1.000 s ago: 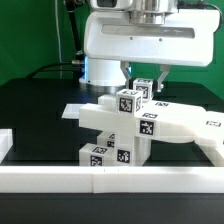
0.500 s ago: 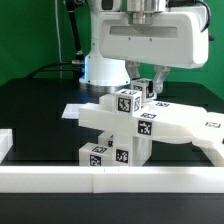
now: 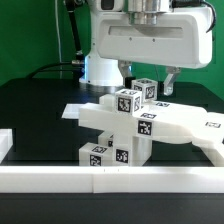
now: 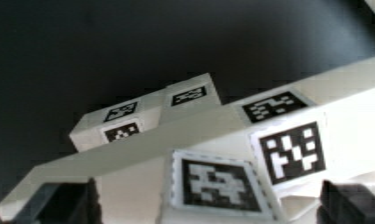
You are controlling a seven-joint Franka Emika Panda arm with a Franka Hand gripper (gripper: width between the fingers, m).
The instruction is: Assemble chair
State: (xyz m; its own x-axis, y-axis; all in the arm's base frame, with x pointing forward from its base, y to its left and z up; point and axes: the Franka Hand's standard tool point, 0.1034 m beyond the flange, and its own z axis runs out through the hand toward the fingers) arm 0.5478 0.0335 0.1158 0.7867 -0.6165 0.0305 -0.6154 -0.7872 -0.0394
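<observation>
The partly built chair (image 3: 118, 125) stands at mid-table. It is made of white tagged pieces: a flat slab, stacked notched blocks below it and a long piece reaching to the exterior view's right. A small tagged post (image 3: 146, 88) sits on top at the back. My gripper (image 3: 148, 77) hangs just above the chair, open, with one dark finger on each side of the post and a gap at both sides. In the wrist view the gripper (image 4: 205, 205) shows both fingers far apart, with a tagged white block face (image 4: 219, 182) between them, touching neither.
A long low white border rail (image 3: 110, 181) runs along the table's front and up the exterior view's right side (image 3: 213, 150). The arm's white base (image 3: 100, 70) stands behind the chair. The table top is black.
The fingers have spread apart and let go of the small tagged post. The hand has stayed where it was.
</observation>
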